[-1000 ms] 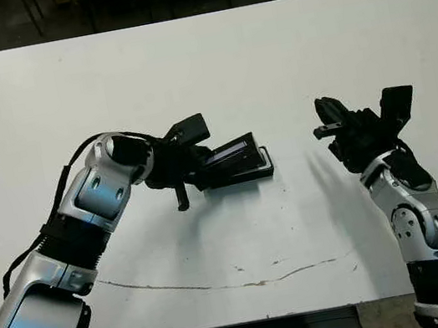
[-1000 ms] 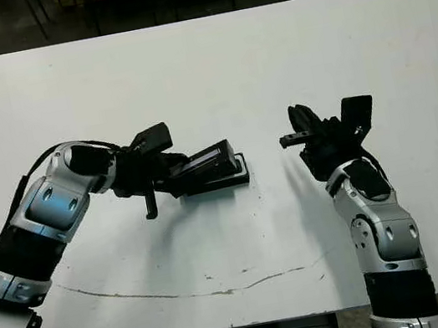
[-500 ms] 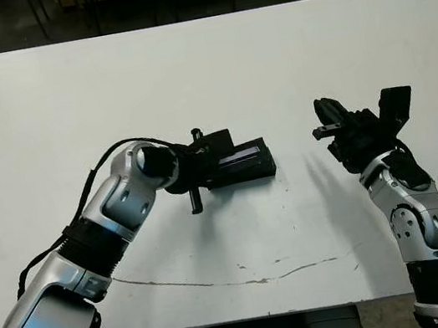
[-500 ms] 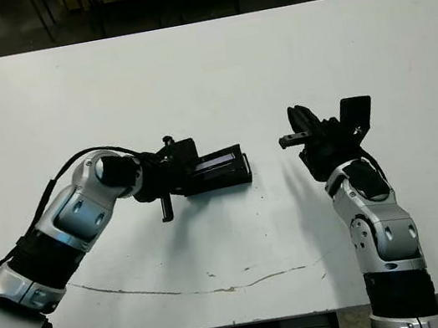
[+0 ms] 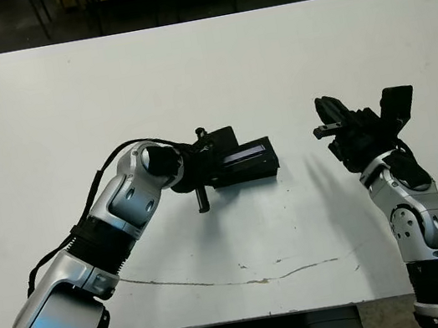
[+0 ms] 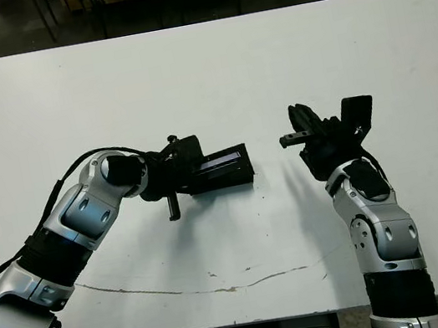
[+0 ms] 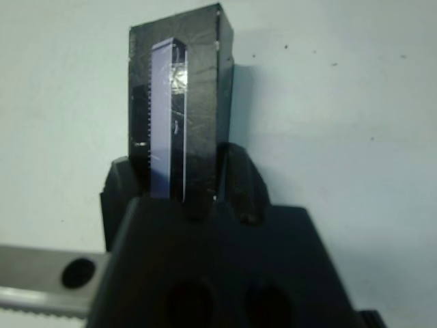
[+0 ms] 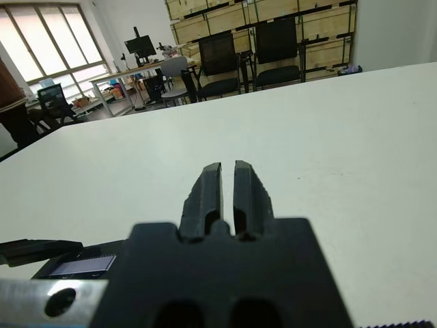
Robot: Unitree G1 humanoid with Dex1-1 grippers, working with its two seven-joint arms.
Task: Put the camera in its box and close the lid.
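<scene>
The lid (image 5: pixel 242 162) has been brought down flat since a second ago, when it was propped at a tilt over the box with white lining peeking out. It now looks seated, so closing is probably about done; the camera can't be seen, presumably shut inside. The left gripper (image 7: pixel 184 184) is clamped on the lid's near end, mid-worktop (image 5: pixel 269 62). Off to the side, the right gripper (image 8: pixel 227 188) hasn't budged, jaws together on nothing.
</scene>
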